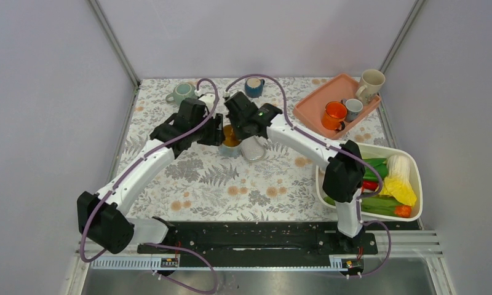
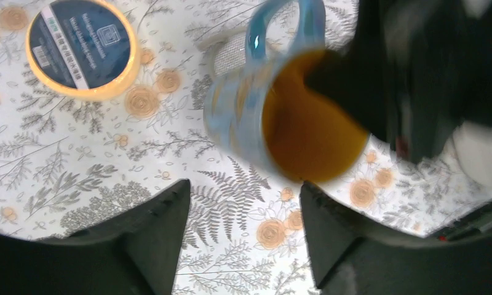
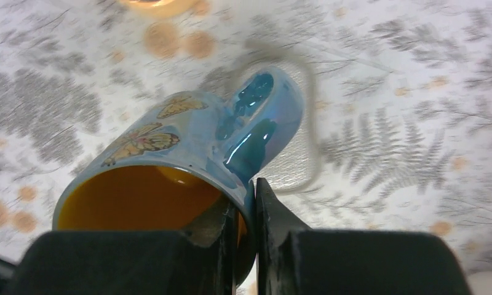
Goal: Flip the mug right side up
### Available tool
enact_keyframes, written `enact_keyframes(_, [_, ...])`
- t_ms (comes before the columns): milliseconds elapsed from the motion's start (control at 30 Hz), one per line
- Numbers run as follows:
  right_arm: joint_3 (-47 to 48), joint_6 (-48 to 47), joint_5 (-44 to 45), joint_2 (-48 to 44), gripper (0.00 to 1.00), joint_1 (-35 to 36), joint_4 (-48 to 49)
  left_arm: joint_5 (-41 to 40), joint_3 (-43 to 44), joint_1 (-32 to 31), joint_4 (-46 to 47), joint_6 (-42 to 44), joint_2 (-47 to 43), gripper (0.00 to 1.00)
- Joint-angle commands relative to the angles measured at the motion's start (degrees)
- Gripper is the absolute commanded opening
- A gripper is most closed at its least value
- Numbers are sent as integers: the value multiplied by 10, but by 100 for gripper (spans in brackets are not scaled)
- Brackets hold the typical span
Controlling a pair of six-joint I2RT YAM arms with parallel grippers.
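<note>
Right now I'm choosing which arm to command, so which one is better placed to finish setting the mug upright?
Right. The right gripper pinches the rim of the tilted mug; the left gripper hangs open, gripping nothing.

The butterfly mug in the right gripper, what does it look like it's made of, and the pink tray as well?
The mug is most likely glazed ceramic: glossy blue outside with bright highlights on the handle, a printed butterfly, orange inside. The tray looks like plastic, matte salmon, even in colour with a rounded rim, but the top view leaves it open.
</note>
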Motion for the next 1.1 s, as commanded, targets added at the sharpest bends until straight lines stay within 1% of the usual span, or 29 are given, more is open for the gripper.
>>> enact_keyframes(0, [73,-44,-2,-25,0,-103,2,63,39,3,52,73,-49,79])
enact_keyframes(33, [85,-48,-13,-23,0,-120,-2,57,39,3,59,80,-53,87])
enact_keyframes(100, [122,-53,-26,-8,0,-158,-18,43,37,4,75,93,-60,95])
enact_keyframes(200, [207,-46,-44,33,0,-217,-52,21,31,5,87,111,-64,96])
enact_keyframes(333, [333,-13,-58,111,0,-295,-82,4,4,10,93,120,-69,96])
enact_keyframes(433, [384,26,-66,156,0,-343,-78,-3,-20,15,106,120,-77,97])
enact_keyframes(533, [392,71,-69,183,0,-395,-52,-11,-45,23,119,124,-86,97])
enact_keyframes(700, [402,91,-44,226,0,-447,-16,-23,-63,47,123,130,-88,98])
enact_keyframes(833, [425,88,-24,259,0,-472,-17,-21,-70,67,124,123,-84,98])
enact_keyframes(1000, [420,78,23,273,0,-488,-32,-15,-64,85,121,120,-68,98])
enact_keyframes(1067, [417,77,22,280,0,-501,-27,-10,-60,92,124,122,-59,98])
